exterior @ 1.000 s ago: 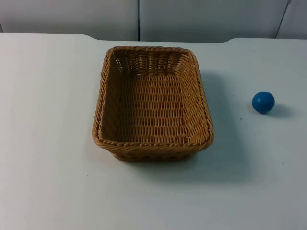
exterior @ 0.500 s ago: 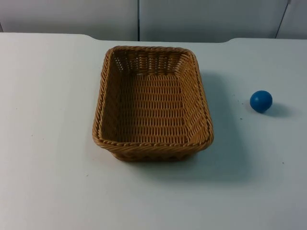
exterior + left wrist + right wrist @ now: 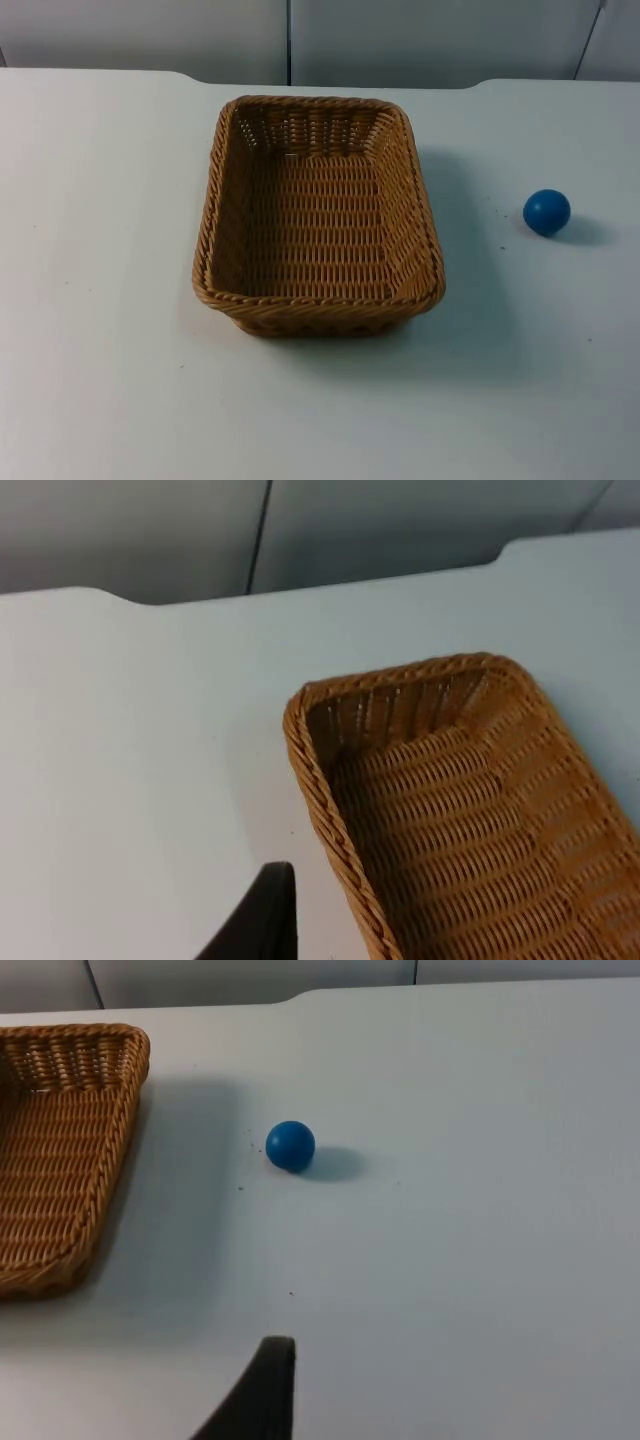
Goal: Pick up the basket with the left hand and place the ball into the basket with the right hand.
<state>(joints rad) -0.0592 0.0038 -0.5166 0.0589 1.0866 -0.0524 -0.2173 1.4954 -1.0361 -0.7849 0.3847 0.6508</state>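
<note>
A brown wicker basket stands empty on the white table, a little left of the middle; its rim and woven floor also appear in the left wrist view. A small blue ball rests on the table to the basket's right, well apart from it. In the right wrist view the ball lies ahead of my right gripper, with the basket's corner off to one side. My left gripper hovers well away from the basket, outside the top view. Neither gripper touches anything.
The grey partition wall closes the table's far edge. Bare white table top surrounds the basket on every side, with wide room to the left and at the front.
The ball has drifted a few pixels left and then slightly back to the right. The basket has stayed where it was.
</note>
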